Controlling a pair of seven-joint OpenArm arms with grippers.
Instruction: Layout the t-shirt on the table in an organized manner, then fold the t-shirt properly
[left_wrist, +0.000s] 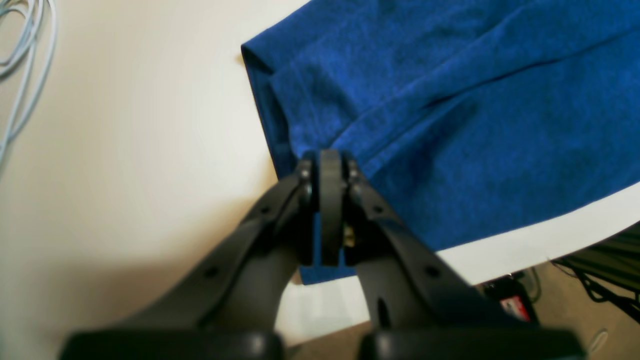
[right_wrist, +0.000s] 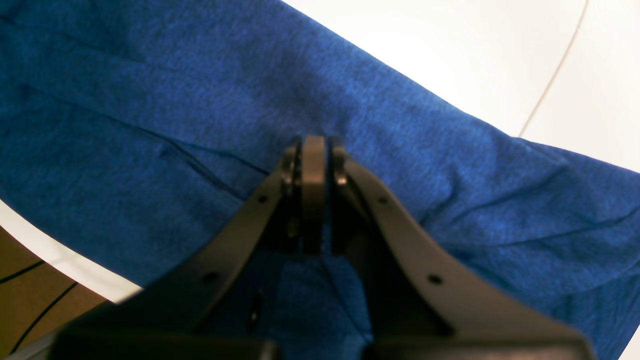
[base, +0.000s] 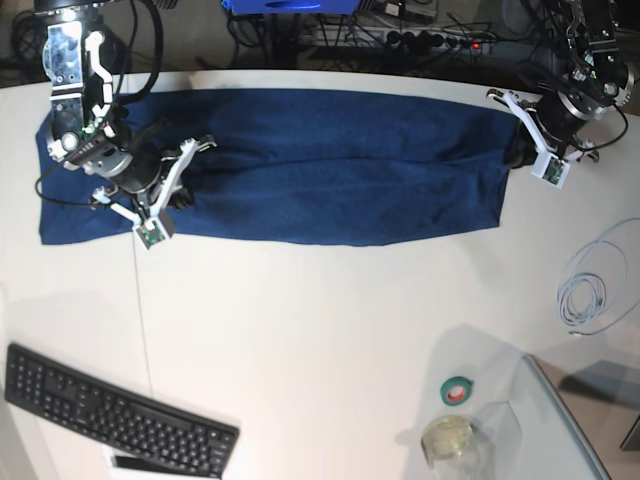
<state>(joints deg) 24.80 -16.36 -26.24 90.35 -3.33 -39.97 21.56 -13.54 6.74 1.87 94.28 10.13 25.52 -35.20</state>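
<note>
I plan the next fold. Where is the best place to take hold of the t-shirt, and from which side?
Probably at its two short ends: the t-shirt lies as one long, already folded band across the table. Come from above at each end, gripping the layered edge; the left hand is still just above its end.

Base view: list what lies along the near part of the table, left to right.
keyboard → green tape roll → glass jar → coiled white cable
</note>
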